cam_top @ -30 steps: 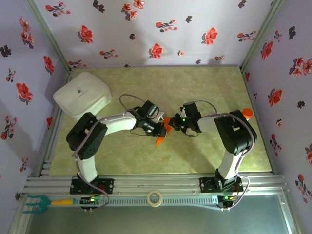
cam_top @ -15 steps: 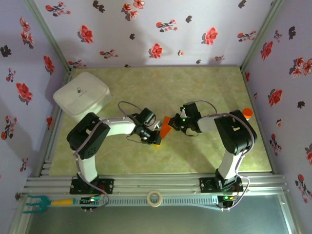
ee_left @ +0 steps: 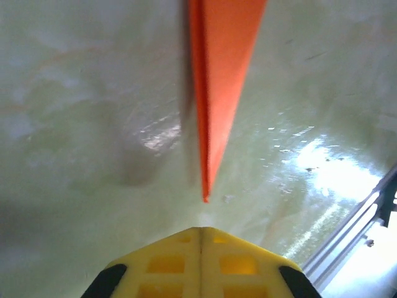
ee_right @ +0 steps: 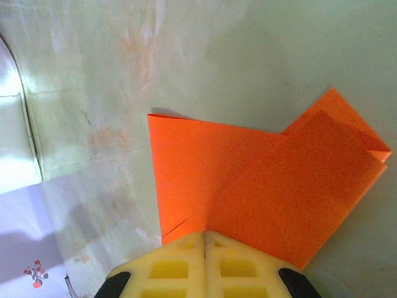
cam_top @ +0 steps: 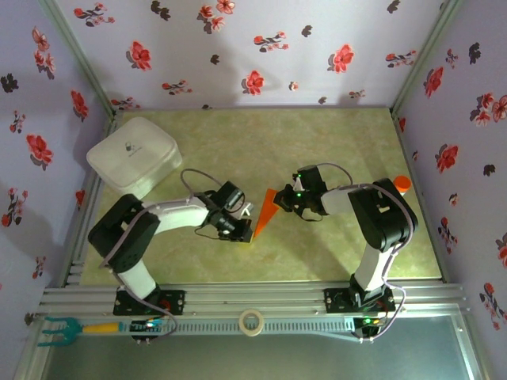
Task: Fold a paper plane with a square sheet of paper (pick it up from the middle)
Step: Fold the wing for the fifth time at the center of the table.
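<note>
Creasing step: right tool (ee_right: 205, 234) clamped on wide end of thin bright-orange folded paper wedge (cam_top: 265, 212), mid pale-green worktop (cam_top: 333, 142); left tool (ee_left: 200, 230) together, empty, at its 7 o'clock tip. Next, probably: fold wing flaps.

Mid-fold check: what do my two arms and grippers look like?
The left arm and right arm have white links and black joints, with grey cables looping near the wrists. The left gripper has bright yellow gridded fingers with black corners; the right gripper has paler yellow ones. A green light glows on the right arm's wrist.
</note>
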